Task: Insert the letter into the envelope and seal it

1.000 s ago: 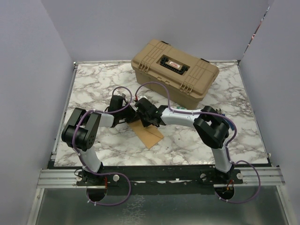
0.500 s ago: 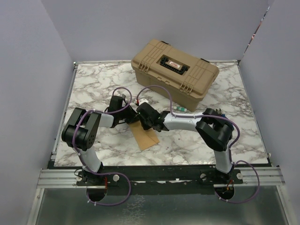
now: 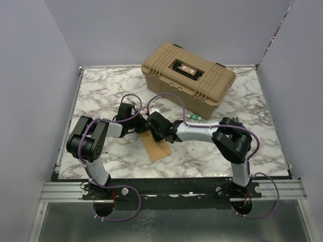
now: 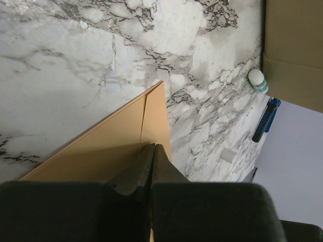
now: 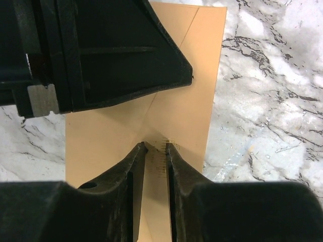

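The orange-brown envelope lies flat on the marble table, its fold lines showing in the right wrist view. My left gripper is shut, its tips resting on the envelope near one edge. My right gripper stands just right of it, jaws a narrow gap apart, tips touching the envelope where the fold lines meet. The left gripper's black fingers fill the upper left of the right wrist view. The letter is not visible.
A tan hard case stands at the back of the table. A white bottle with a green band, a blue marker and a small white piece lie beyond the envelope. Grey walls enclose the table.
My right gripper has moved slightly toward the front of the table. The envelope has shifted slightly to the left under them. The left arm has stayed put.
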